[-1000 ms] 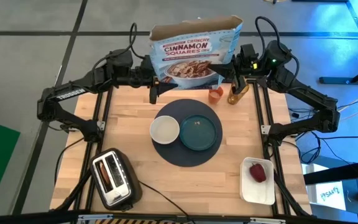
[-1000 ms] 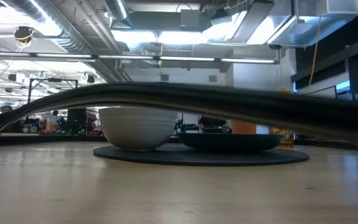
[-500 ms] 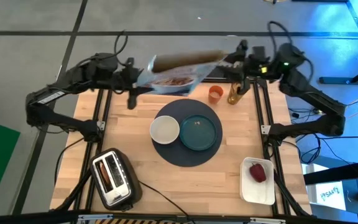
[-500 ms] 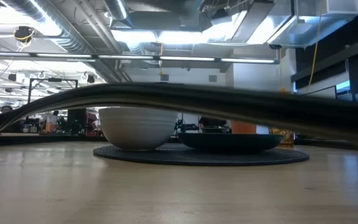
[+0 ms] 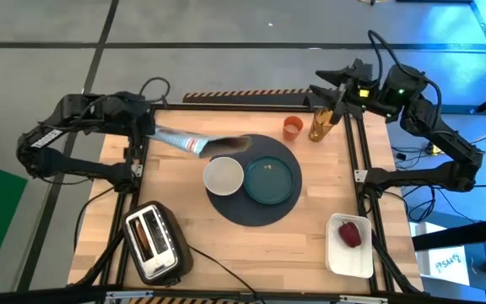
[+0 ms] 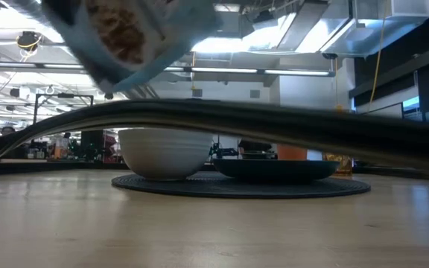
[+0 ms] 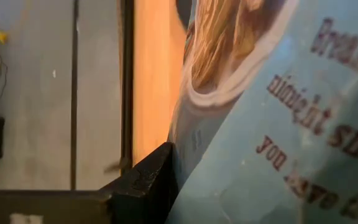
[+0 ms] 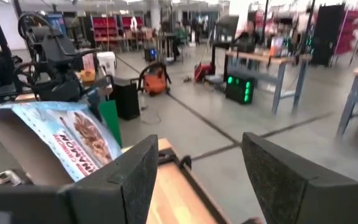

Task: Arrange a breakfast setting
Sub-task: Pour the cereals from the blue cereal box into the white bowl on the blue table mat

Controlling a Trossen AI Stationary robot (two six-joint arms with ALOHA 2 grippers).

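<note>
My left gripper (image 5: 146, 131), at the far left, is shut on a blue cereal box (image 5: 201, 142). The box lies nearly level above the table, and its open end (image 5: 241, 145) is over the far rim of the small white bowl (image 5: 224, 176). Bowl and teal plate (image 5: 270, 179) sit on the dark round mat (image 5: 251, 211). The low view shows the box (image 6: 125, 33) above the bowl (image 6: 166, 152). An orange cup (image 5: 292, 127) stands behind the mat. My right gripper (image 5: 326, 82) is open at the far right, clear of the box. My left gripper holds the cereal box at the end away from its open mouth. A dark finger (image 7: 148, 180) lies against the box's printed wall (image 7: 191, 149); the other finger is hidden behind the box. The fingers slant steeply down from the table's left. The box hangs clear of the table.
An amber bottle (image 5: 319, 125) stands beside the orange cup. A silver-black toaster (image 5: 153, 241) is at the near left. A white tray (image 5: 350, 257) at the near right holds a red fruit (image 5: 350, 235). A dark cable (image 6: 274, 123) sags across the low view.
The box stood upright at the far edge between both grippers. My right gripper has let go and drawn back toward the far right. My left gripper has swung toward the table's left and turned, tipping the box over until its open end points at the bowl.
</note>
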